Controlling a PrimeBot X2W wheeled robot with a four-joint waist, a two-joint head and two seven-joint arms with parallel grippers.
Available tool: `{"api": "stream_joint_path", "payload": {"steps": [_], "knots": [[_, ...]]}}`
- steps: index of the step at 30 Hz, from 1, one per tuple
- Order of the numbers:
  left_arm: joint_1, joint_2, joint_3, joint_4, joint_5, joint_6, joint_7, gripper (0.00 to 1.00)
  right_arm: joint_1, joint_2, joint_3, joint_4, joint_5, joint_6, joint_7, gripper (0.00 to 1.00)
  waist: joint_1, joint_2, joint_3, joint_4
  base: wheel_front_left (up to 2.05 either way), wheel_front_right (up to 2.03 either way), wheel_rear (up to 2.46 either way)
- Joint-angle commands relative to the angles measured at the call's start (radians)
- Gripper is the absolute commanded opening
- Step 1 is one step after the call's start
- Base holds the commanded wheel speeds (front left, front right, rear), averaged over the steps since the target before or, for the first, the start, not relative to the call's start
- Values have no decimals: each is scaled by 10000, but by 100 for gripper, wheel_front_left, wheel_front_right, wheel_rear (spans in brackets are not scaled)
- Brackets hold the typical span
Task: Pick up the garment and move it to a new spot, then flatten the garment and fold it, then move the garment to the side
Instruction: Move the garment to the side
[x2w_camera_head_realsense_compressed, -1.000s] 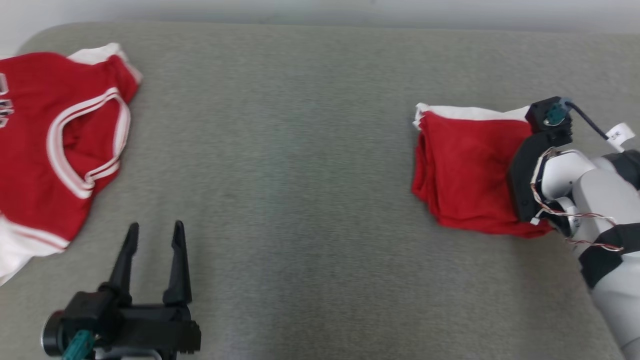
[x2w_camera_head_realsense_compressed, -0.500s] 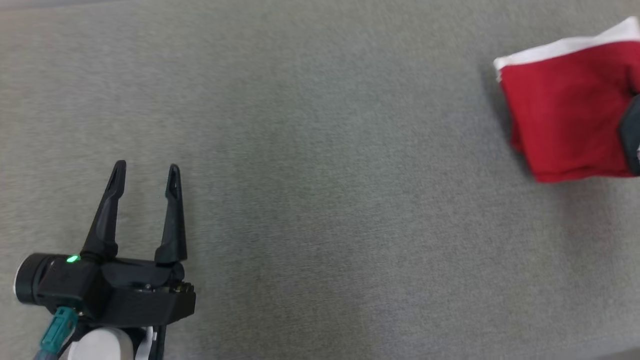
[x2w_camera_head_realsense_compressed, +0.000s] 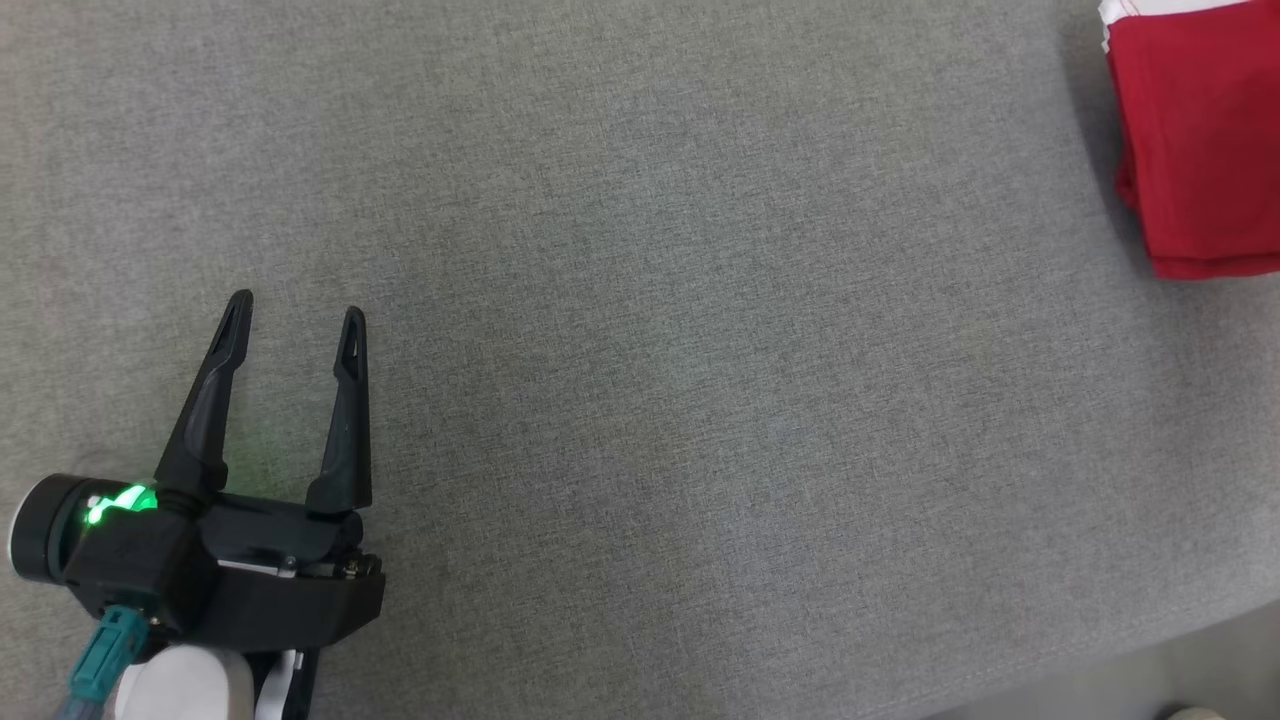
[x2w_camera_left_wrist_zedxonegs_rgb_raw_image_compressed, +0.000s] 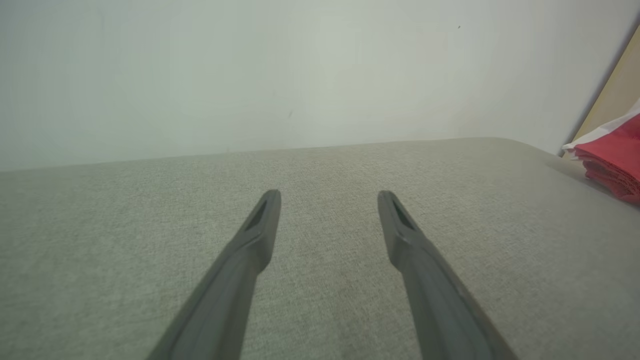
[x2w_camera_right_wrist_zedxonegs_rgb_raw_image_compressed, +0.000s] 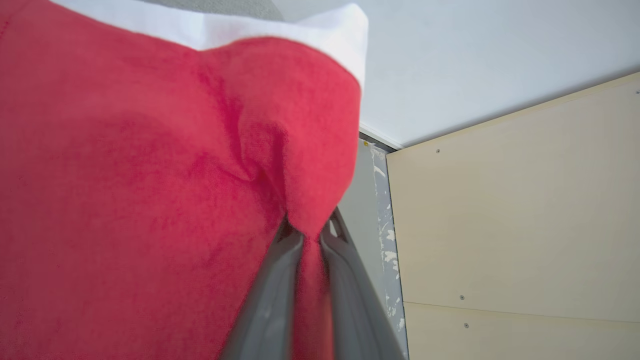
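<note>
The folded red garment (x2w_camera_head_realsense_compressed: 1200, 140) with a white edge lies on the grey cushion at the head view's upper right, cut off by the frame edge. It also shows at the far right of the left wrist view as the red garment (x2w_camera_left_wrist_zedxonegs_rgb_raw_image_compressed: 612, 160). In the right wrist view, my right gripper (x2w_camera_right_wrist_zedxonegs_rgb_raw_image_compressed: 311, 235) is shut on a pinch of the red garment (x2w_camera_right_wrist_zedxonegs_rgb_raw_image_compressed: 150, 175), whose cloth bulges above the fingers. My left gripper (x2w_camera_head_realsense_compressed: 295, 315) hovers open over bare cushion at lower left, nothing between its fingers (x2w_camera_left_wrist_zedxonegs_rgb_raw_image_compressed: 260, 225).
The grey fabric surface (x2w_camera_head_realsense_compressed: 660, 380) spreads wide between the left gripper and the garment. Its front edge curves off at the lower right (x2w_camera_head_realsense_compressed: 1180, 640). A pale wall (x2w_camera_left_wrist_zedxonegs_rgb_raw_image_compressed: 300, 75) rises behind it, and a beige panel (x2w_camera_right_wrist_zedxonegs_rgb_raw_image_compressed: 515, 215) stands beside the garment.
The head camera has tilted down and my right gripper has carried the garment to the right, so the garment slid toward the upper right corner and the right arm left the picture. The left gripper stays open but has moved and turned.
</note>
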Motion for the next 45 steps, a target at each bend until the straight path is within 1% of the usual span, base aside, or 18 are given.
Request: {"api": "stream_joint_path", "payload": {"steps": [1,4,5,11,14,17,20,21,25,32,33,34,39,45], "knots": [[-144,65,23,-24,-25,3,-4,100,7,53,-198,-32,-284,-31,-156,0,-2,-2,74,-63,0,0,0],[-168,47,10,-38,-18,-8,-6,100,176,91,-604,-70,-737,-31,-475,0,-2,-2,25,46,0,0,0],[-156,38,22,-46,-23,-11,-6,100,221,96,-697,-77,-842,-31,-562,100,-2,-2,4,78,0,0,0],[50,-114,97,44,-101,25,-6,100,597,324,-1076,-321,-1393,-31,-1129,100,-2,-2,-359,338,0,0,0],[212,-222,167,162,-172,83,-6,100,876,562,-1116,-615,-1574,-31,-1530,100,-2,-2,-743,548,0,0,0],[442,-324,258,366,-233,159,-6,100,1288,920,-1044,-1000,-1519,-31,-2021,100,-2,-2,-1259,804,0,0,0],[750,-414,377,627,-314,254,-4,100,1767,1401,-1106,-1464,-1141,-31,-2488,100,-2,-2,-1895,1135,0,0,0],[750,-414,377,627,-314,254,-4,100,1767,1401,-1106,-1464,-1141,-31,-2488,100,-2,-2,-1895,1135,0,0,0],[1246,-499,580,1063,-454,424,-4,100,2757,2221,-1338,-2150,-402,-31,-3124,100,-2,-2,-2928,1563,0,0,0],[2015,-551,868,1691,-608,464,-7,100,5026,3761,-2089,-3503,1062,-30,-3894,100,-2,-2,-4691,2110,0,0,0],[2119,-548,899,1763,-612,466,-4,100,5416,3848,-2025,-3703,1086,-30,-3909,100,-2,-2,-4908,2159,0,0,0],[2303,-553,995,1865,-670,448,-6,100,6045,4085,-1973,-4094,1438,-30,-3939,100,-2,-2,-5227,2193,0,0,0],[2646,-567,1098,1872,-633,459,-6,100,7285,4462,-1816,-4711,1869,-30,-3976,100,-2,-2,-5551,2175,0,0,0],[2814,-586,1070,2212,-744,524,-6,100,8078,4889,-1861,-4570,1872,-30,-3920,100,-2,-2,-5744,2181,0,0,0]]}}
